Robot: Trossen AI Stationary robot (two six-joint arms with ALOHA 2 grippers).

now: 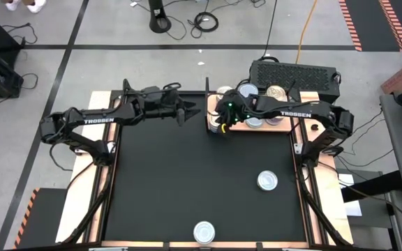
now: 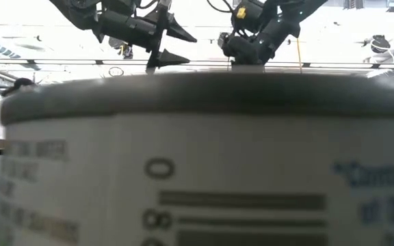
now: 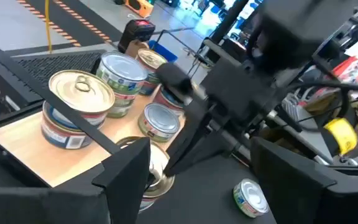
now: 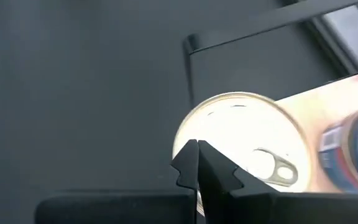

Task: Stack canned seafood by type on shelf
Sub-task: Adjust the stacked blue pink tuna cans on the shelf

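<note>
From above I see the black ventilated box (image 1: 295, 74) behind the wooden shelf (image 1: 215, 104), tins clustered on it; two loose tins (image 1: 268, 181) lie well apart on the black mat. My right gripper (image 1: 223, 127) is at the shelf's front corner; the left gripper (image 1: 187, 111) is just beside it, spread wide. Low down, a tin's printed wall (image 2: 197, 171) blocks nearly everything. At my right wrist, pinched-together fingers (image 4: 199, 171) sit over a shiny pull-tab lid (image 4: 244, 143), holding nothing.

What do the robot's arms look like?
Both arms are black with white TROSSEN lettering. The left arm ends in a gripper with two pointed black fingers. The right arm has black cables, a small green light, and pointed fingertips.
</note>
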